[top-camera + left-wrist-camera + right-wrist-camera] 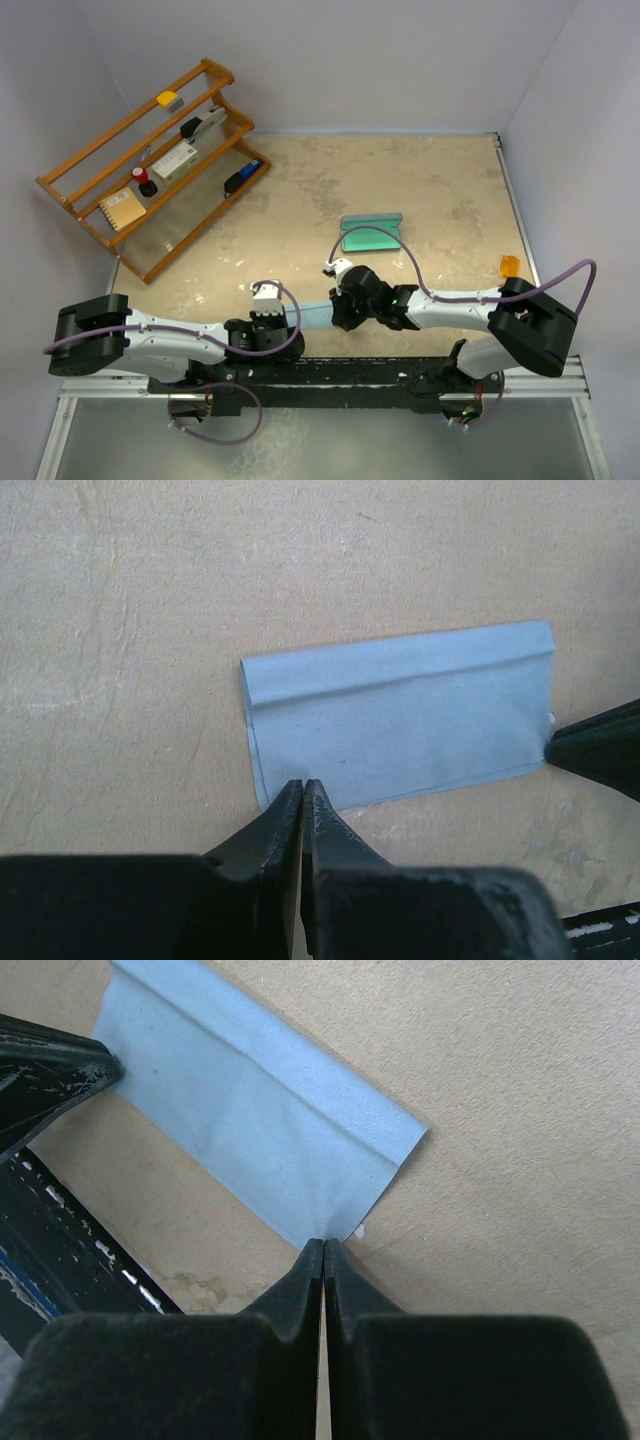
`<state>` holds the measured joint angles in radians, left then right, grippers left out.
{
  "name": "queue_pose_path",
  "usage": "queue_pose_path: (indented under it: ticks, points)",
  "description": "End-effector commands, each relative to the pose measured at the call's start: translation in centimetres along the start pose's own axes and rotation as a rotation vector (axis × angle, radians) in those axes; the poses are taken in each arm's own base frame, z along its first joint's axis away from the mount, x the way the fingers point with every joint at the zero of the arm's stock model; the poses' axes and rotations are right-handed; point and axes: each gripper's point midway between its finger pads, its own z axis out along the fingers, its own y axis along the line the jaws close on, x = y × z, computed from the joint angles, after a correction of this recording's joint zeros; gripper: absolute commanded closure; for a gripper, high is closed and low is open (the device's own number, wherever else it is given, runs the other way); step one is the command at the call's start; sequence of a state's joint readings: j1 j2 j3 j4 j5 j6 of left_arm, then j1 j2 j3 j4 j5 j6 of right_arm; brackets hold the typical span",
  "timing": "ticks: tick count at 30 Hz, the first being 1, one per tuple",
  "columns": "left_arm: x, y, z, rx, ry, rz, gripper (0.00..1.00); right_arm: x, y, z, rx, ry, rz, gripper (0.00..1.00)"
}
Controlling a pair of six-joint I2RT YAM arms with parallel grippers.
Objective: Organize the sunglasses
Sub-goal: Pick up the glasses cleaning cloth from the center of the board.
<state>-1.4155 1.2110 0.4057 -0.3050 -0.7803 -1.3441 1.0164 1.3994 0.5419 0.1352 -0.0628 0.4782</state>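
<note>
Well, left fingers [275,830]: pressed together with no gap, tips over the near long edge of the blue cloth [400,720], close to one corner (whether the fabric is pinched between them cannot be told).
Right fingers [295,1285]: pressed flat together too, tips meeting the corner at the cloth's opposite end; a grip on it cannot be confirmed.
Blue cloth: one, folded into a strip, flat on the tan surface [440,190] between the two arms, near the front edge.
Teal case [372,236]: one, lying open farther back on the surface, well apart from both arms; what is inside is too small to tell.
Wooden rack [150,165]: one, at the back left corner, with six small items on its tiers.
Orange object [509,266]: one, at the right edge of the surface.
Top view only: case, rack and orange object.
Both wrist views: the crease running along the cloth's length.
Both wrist views: a small white speck beside the cloth's corner.
</note>
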Motion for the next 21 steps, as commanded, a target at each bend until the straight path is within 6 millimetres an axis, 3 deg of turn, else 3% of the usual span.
queue_pose_path:
  ticks: [1, 12, 17, 21]
  points:
    - [1.2, 1.6, -0.4, -0.035, 0.053, 0.046, 1.0, -0.5, 0.6, -0.3, -0.019, -0.021, 0.002, 0.99]
    - [1.2, 1.8, -0.5, -0.049, 0.058, 0.042, 1.0, -0.1, 1.1, -0.5, -0.039, -0.011, 0.003, 1.0]
    - [1.1, 2.0, -0.6, -0.067, 0.057, 0.043, 1.0, -1.0, 0.5, -1.4, 0.004, -0.048, -0.001, 0.96]
    - [1.1, 1.8, -0.6, -0.064, 0.055, 0.044, 1.0, -2.1, 0.8, -2.4, 0.006, -0.079, 0.0, 1.0]
